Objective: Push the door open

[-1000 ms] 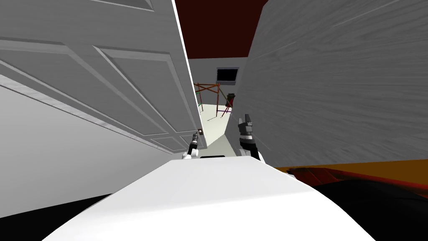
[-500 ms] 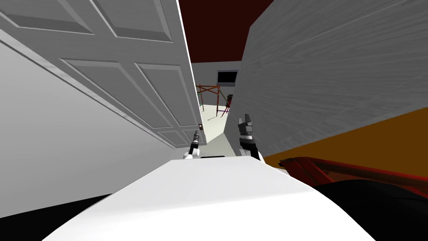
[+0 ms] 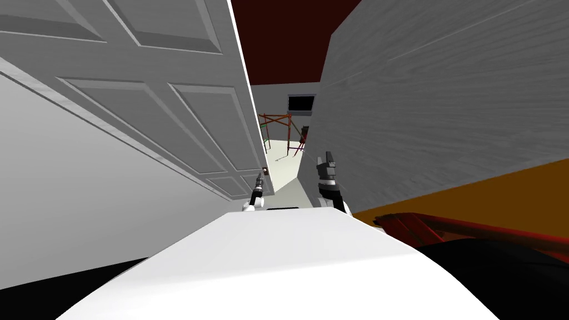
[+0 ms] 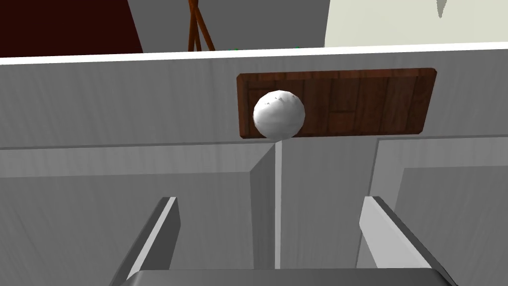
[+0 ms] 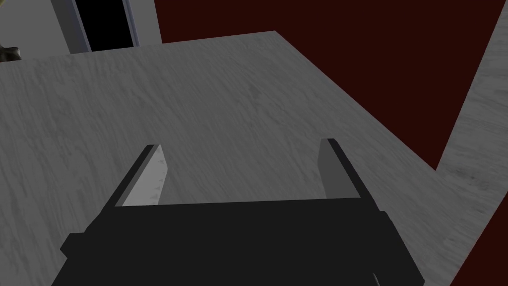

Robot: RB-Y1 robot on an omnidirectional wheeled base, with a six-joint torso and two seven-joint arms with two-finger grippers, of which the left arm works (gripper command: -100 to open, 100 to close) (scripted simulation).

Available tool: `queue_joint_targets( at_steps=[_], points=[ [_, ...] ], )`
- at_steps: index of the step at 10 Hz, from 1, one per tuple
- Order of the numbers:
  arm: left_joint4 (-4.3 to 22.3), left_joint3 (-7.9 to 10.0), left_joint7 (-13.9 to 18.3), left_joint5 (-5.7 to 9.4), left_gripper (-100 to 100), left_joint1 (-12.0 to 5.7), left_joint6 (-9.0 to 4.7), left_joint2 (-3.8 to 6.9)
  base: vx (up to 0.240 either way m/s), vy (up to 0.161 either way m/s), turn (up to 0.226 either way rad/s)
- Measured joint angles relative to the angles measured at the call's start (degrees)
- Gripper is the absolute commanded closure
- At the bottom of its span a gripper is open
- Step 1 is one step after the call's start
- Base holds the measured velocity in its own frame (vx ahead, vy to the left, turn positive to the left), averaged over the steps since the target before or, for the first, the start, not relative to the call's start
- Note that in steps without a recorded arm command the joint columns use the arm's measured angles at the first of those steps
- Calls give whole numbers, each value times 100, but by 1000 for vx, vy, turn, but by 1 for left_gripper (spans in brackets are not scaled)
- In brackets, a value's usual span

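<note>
The door [image 3: 166,111] is light grey with raised panels and a bright white free edge, standing ajar. On its face near that edge is a round white knob [image 4: 279,114] mounted on a dark brown wood-grained plate [image 4: 377,102]. The left gripper [image 4: 270,201] is close against the door's face just short of the knob, its fingers spread wide with nothing between them. I cannot tell if they touch the panel. Compared with half a second ago the nearby surfaces have shifted a little in the head view, which is my own move. The door's edge leans slightly differently, and the left gripper sits at the same spot beside the knob. Across the gap from the door's edge, the right gripper [image 5: 240,144] points at a streaked grey wall [image 3: 444,111], its fingers equally wide apart and empty. That wall and the door's edge leave a narrow opening. Beyond the door lies a pale floor [image 3: 283,161], then a red-brown frame of thin bars [image 3: 276,125]. Farthest from the door, a far wall carries a black rectangle [image 3: 301,102]
</note>
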Motion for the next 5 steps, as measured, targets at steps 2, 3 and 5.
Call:
queue_joint_targets(
  at_steps=[2, 3, 5],
  points=[
    [-54, 11, -7, 10, -100, 42, -7, 16, 219, -2, -28],
    [-31, 19, -8, 16, -100, 40, -32, 8, 229, -16, -28],
    [-20, 33, -12, 29, -100, 66, -84, -62, 148, 8, -10]
  ],
)
